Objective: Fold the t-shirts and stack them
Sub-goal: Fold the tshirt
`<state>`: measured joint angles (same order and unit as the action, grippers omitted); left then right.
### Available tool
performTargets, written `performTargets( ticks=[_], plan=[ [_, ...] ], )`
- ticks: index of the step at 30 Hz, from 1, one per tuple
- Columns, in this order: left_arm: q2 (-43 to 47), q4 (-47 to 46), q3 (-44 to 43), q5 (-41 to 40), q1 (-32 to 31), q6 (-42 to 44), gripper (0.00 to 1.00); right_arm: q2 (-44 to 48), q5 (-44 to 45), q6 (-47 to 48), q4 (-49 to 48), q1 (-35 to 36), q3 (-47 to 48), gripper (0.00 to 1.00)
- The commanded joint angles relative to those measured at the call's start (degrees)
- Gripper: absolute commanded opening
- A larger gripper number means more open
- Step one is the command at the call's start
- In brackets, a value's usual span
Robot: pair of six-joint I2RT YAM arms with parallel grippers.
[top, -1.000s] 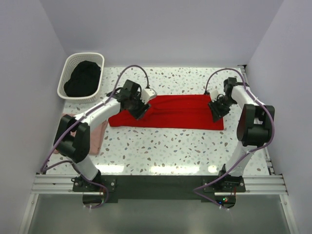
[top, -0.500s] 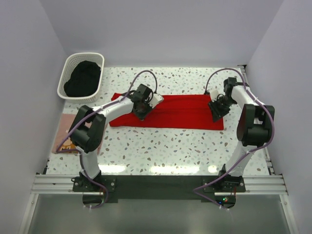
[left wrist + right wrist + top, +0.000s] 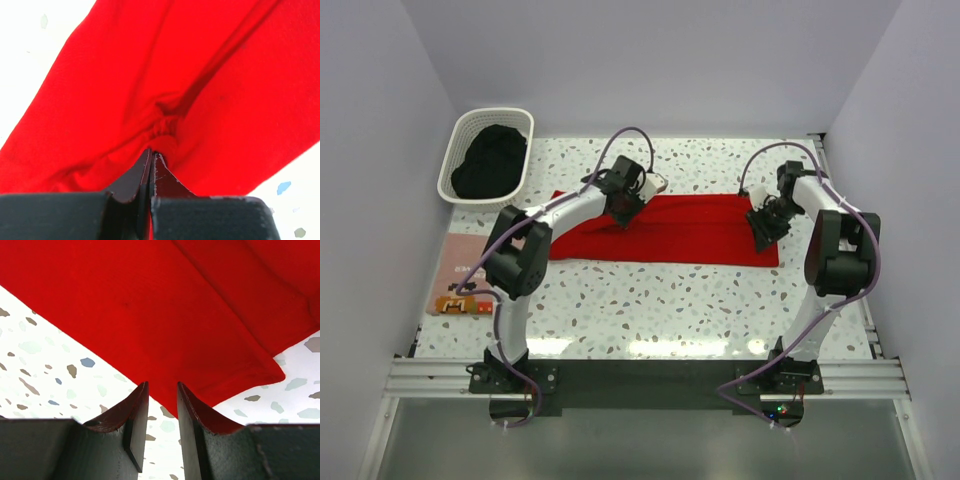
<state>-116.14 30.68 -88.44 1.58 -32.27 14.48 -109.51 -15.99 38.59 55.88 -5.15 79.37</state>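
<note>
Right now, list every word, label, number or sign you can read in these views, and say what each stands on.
No text here can be read.
pink t-shirt: a strip of orange print at its near edge, too small to read.
red t-shirt: plain, no text in any view.
basket: no label shows.

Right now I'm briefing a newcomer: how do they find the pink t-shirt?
On the table, find the white basket in the far left corner. Directly nearer than it lies the pink t-shirt: pale, printed, unlike the plain red t-shirt.
</note>
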Motion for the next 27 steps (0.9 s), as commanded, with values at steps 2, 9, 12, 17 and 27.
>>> performTargets(
  ticks=[2, 9, 12, 17, 27],
  plan=[
    [-1.81, -0.70, -3.84, 2.80, 0.02, -1.12, 0.00, 0.27, 0.52, 0.70, -0.77, 0.14, 0.08, 0.33],
    [-0.49, -2.90, -4.02, 3.16, 0.02, -2.53, 0.00, 0.09, 0.17, 0.61, -0.86, 0.14, -0.18, 0.33],
    [-0.41, -3.34, -4.02, 3.42, 0.10, -2.61, 0.02, 0.18, -0.01, 0.44, -0.77, 0.14, -0.01, 0.33],
    [0.21, -6.41, -3.14, 0.89, 0.28, -4.45, 0.02, 0.09, -0.27, 0.26, -0.51, 0.14, 0.17, 0.33],
    [-3.30, -9.84, -5.95, -1.41, 2.48, -9.91, 0.02, -0.08, -0.27, 0.35, -0.16, 0.14, -0.01, 0.34]
  ],
)
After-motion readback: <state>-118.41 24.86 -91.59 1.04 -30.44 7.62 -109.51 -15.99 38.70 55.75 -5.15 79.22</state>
